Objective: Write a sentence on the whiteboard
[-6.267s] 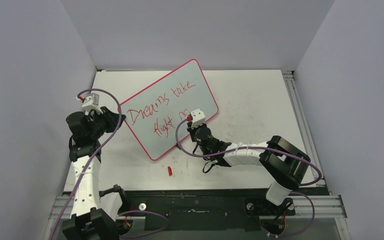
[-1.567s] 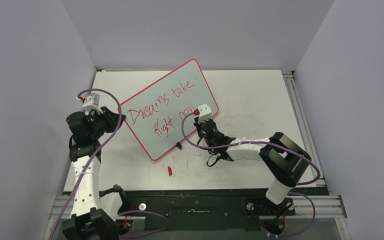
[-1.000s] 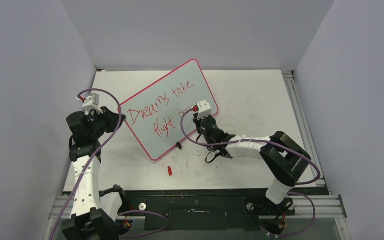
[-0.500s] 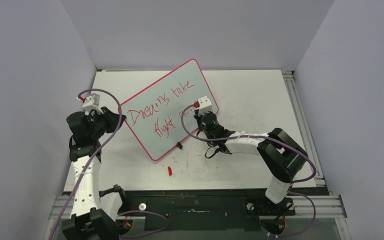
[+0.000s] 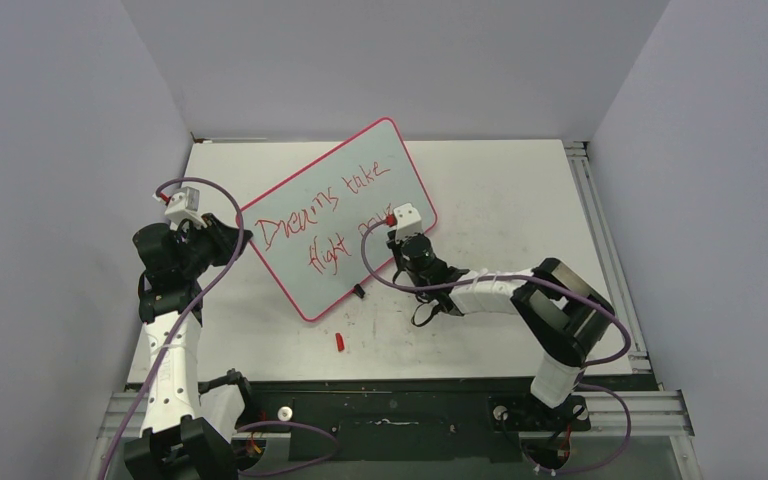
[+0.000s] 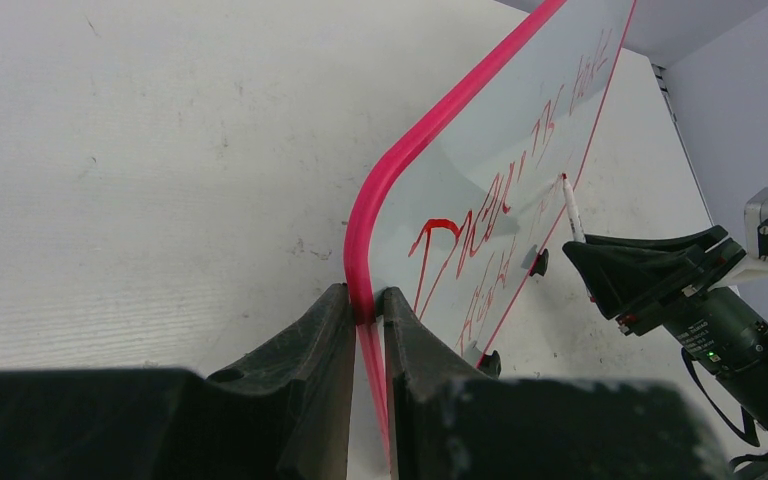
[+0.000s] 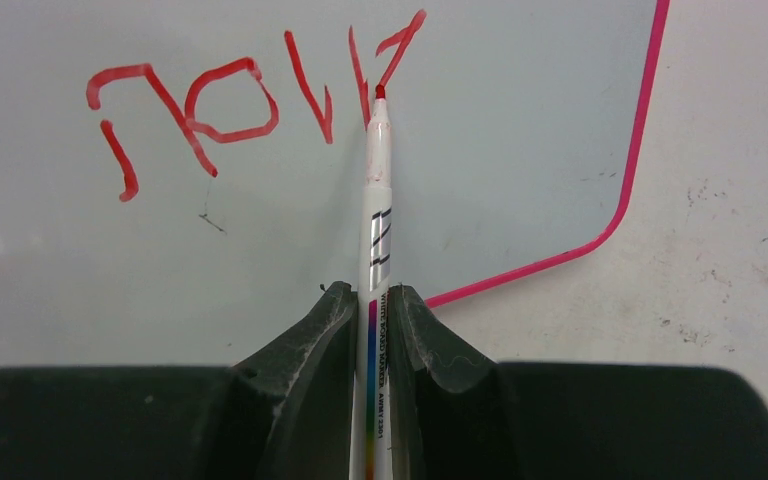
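The whiteboard, pale with a pink rim, stands tilted on the table and reads "Dreams take flight now" in red. My left gripper is shut on its left rim; in the left wrist view both fingers pinch the pink edge. My right gripper is at the board's lower right, shut on a white marker. The marker's red tip touches the whiteboard at the last upstroke of the "w". The left wrist view also shows the marker against the board.
A red marker cap lies on the table below the board. Two black clip feet stick out from the board's lower edge. A metal rail runs along the table's right side. Grey walls enclose the back and both sides.
The rest of the word "now" has been added after "flight" since the earliest frame. Over the last second my right gripper made small moves at the word's end. My left arm has stayed still.
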`<state>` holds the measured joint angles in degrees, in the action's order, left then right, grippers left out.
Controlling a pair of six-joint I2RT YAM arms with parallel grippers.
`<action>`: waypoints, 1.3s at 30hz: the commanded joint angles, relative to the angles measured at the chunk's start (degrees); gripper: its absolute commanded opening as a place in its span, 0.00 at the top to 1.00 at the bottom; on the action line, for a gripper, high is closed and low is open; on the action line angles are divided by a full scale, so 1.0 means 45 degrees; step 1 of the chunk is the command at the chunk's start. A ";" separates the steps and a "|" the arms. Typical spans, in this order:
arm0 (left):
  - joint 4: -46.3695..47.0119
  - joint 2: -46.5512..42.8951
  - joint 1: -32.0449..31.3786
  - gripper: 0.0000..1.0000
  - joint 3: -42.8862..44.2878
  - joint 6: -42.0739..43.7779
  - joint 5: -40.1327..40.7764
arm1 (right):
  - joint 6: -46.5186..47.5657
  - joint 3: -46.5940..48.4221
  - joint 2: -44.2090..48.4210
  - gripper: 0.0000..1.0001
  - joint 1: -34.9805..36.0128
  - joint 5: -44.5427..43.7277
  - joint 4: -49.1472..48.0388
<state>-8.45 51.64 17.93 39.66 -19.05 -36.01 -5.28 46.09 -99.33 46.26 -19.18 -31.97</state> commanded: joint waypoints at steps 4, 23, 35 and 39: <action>-0.0040 -0.0088 -0.0235 0.87 0.0152 0.0073 -0.0386 | -0.0321 -0.0396 0.0292 0.95 0.0386 -0.0003 -0.0067; -0.0037 -0.0069 -0.0225 0.87 0.0152 0.0091 -0.0345 | 0.0490 0.0698 0.1353 0.95 0.0670 -0.0927 0.0828; -0.0056 -0.0053 -0.0233 0.87 0.0152 0.0092 -0.0353 | 0.0508 0.1123 0.0650 0.95 0.0405 -0.0515 0.0869; -0.0075 -0.0069 -0.0235 0.87 0.0151 0.0092 -0.0349 | 0.0519 0.1221 0.0487 0.95 0.0330 -0.0399 0.0885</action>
<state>-8.43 51.55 17.89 39.66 -19.05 -36.01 -3.44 48.90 -96.57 48.34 -21.67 -26.57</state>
